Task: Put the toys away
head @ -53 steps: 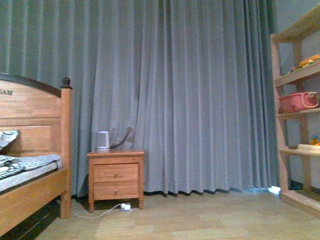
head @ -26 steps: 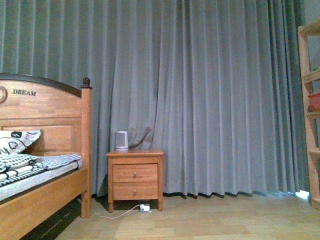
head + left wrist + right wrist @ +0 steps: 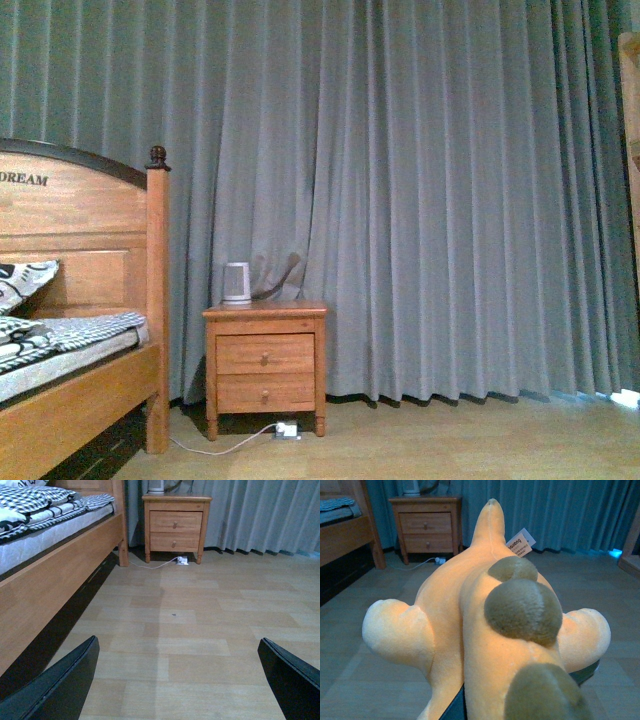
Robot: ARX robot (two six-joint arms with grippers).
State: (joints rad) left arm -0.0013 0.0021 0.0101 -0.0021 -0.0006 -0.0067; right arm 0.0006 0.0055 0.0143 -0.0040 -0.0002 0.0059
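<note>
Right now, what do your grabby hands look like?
My left gripper has two flat black fingers. They are wide at the base, narrow to blunt tips, and look smooth and a bit shiny. No cables or markings show. Of my right gripper, only dark slivers peek out from behind the toy. The front view shows no arms.

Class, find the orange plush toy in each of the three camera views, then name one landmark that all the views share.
Front view: not in it.
Left wrist view: not in it.
Right wrist view: the plush toy fills the foreground, close to the camera.
Shared landmark: the wooden nightstand against the curtain, seen in all three.
</note>
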